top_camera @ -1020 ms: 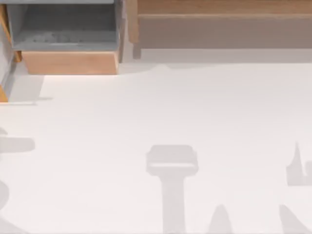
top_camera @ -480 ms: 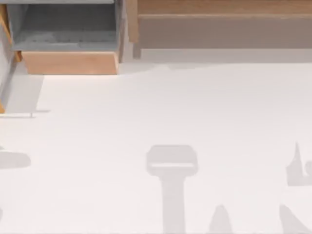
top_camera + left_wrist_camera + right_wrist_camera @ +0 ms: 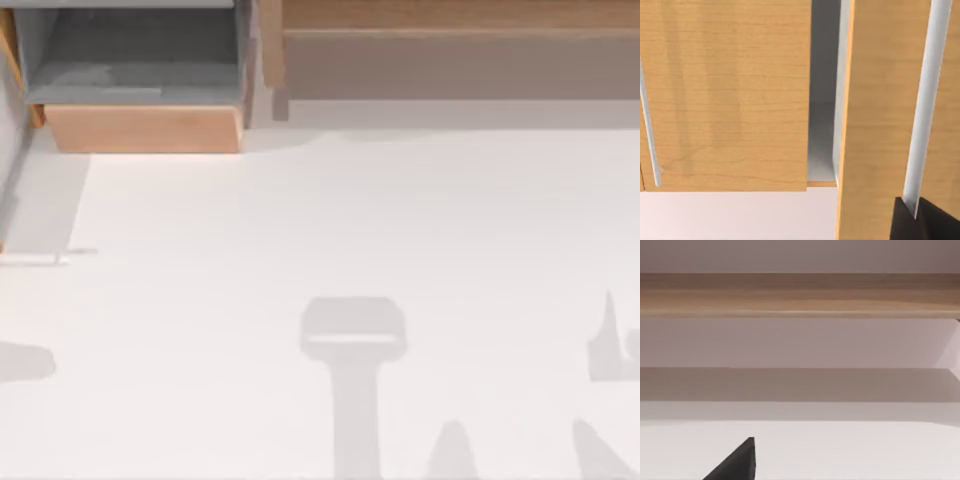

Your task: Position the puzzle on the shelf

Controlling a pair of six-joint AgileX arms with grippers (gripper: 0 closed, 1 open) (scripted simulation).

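Shelf (image 3: pixel 460 15): long brown wooden unit, plank top edge, shaded grey-brown recess (image 3: pixel 460 65) below; stands at far right of counter.

box (image 3: pixel 145 128): grey inside, light wood front, top-left of white table (image 3: pixel 330 220) | wood door (image 3: pixel 725 90) with metal handle (image 3: pixel 650 130)

One shelf (image 3: pixel 460 60), one grey-lined box (image 3: pixel 140 90), one white table (image 3: pixel 350 230).

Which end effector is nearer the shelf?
Right, probably. The right end effector faces the shelf across bare table. The left end effector is at a light-wood cabinet door's handle.
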